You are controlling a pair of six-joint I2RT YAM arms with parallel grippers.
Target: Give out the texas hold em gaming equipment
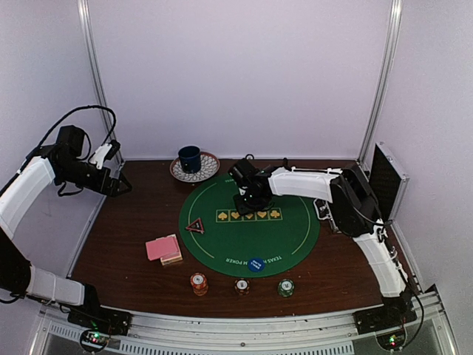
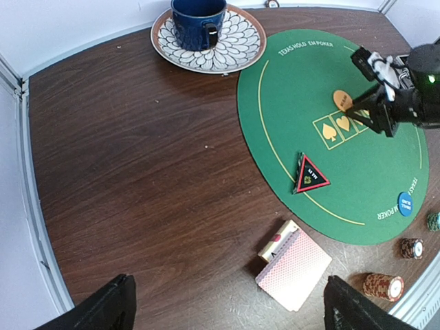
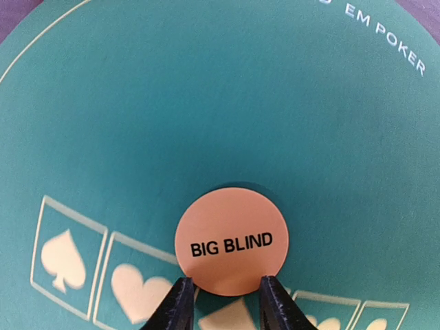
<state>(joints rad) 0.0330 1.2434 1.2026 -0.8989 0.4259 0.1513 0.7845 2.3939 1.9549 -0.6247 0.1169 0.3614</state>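
While my right gripper (image 3: 225,304) hangs low over the green mat (image 3: 137,103), its two dark fingers (image 3: 177,308) stand partly drawn in, one on each side of the near rim of the BIG BLIND disc (image 3: 232,240). That orange-yellow disc lies face up on the mat, at the far side of the row of suit boxes (image 3: 65,258) printed across the mat's middle. Whether my fingertips press on the disc or only flank it, I cannot tell.

My left gripper (image 2: 228,292) is held high, well off the mat's left edge, with its fingers (image 2: 103,309) spread wide apart. From its camera I see the triangle marker (image 2: 311,175), black with a red edge, lying on the mat just inside its left edge. The blue disc (image 2: 405,203) lies flat on the mat just inside its near edge, by the printed lettering. The pink-backed cards (image 2: 294,270) lie in a slightly skewed pile on the wooden table (image 2: 137,172), just off the mat's near-left edge.

Off the mat's near edge three chip stacks stand in a row on the wood: the orange chips (image 1: 198,283), the red-and-white chips (image 1: 242,286) and the green chips (image 1: 286,287). The blue cup (image 2: 196,17) sits on its patterned saucer (image 2: 240,48) just beside the mat's far-left edge. The black case (image 1: 387,181) lies open with its lid raised, off the mat's far-right side.
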